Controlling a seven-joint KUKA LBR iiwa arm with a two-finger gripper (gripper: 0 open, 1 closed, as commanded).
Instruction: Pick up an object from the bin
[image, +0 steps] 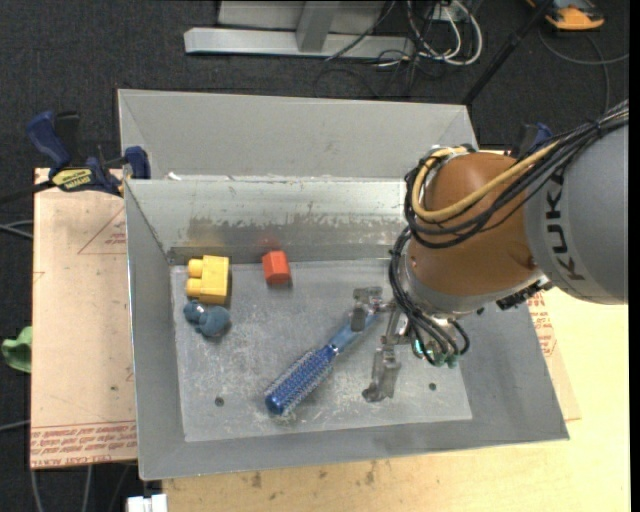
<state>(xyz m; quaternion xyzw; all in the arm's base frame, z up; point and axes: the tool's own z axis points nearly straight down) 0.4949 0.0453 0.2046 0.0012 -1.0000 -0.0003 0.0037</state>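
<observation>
My gripper (371, 344) is low over the right half of the bin floor, open, with one finger (366, 298) toward the back and the other (378, 384) toward the front. A blue brush (305, 375) lies diagonally on the floor. Its bristled head points front-left, and its handle end (352, 330) reaches up beside the rear finger, at the left edge of the gap. Nothing is clamped between the fingers.
A yellow toy brick (208, 278) and a small orange block (275, 267) sit by the back wall at the left. A blue-grey lump (208, 319) lies just in front of the brick. The arm's orange cover and cables hang over the bin's right side.
</observation>
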